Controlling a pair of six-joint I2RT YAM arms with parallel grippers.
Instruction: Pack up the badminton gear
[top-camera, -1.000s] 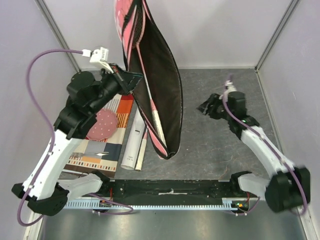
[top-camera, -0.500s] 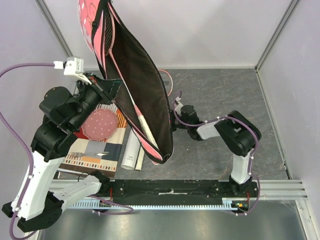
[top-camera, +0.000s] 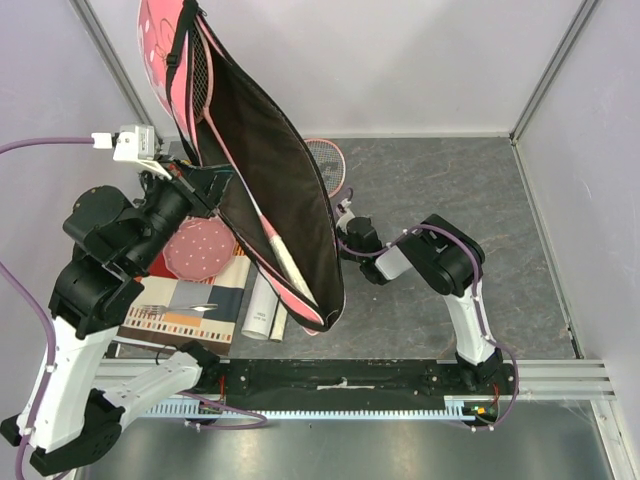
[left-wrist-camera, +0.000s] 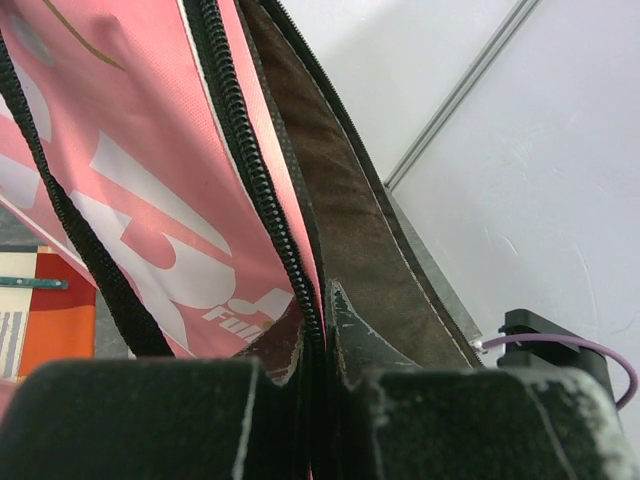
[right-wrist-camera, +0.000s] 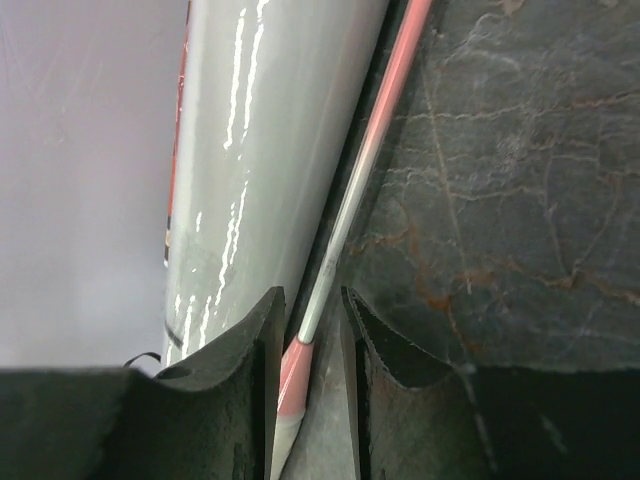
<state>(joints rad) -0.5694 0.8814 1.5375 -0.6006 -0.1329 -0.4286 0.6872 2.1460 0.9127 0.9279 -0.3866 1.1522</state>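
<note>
We record the pink racket bag hoisted open-mouthed above the table's left half, its zipper edge pinched by the left gripper. Inside it the overhead view shows one racket handle. Only the right wrist view shows the right gripper part open around a pink racket shaft beside the white tube. Right of the bag, bare grey table reaches the walls.

racket bag top cropped, covering racket
</note>
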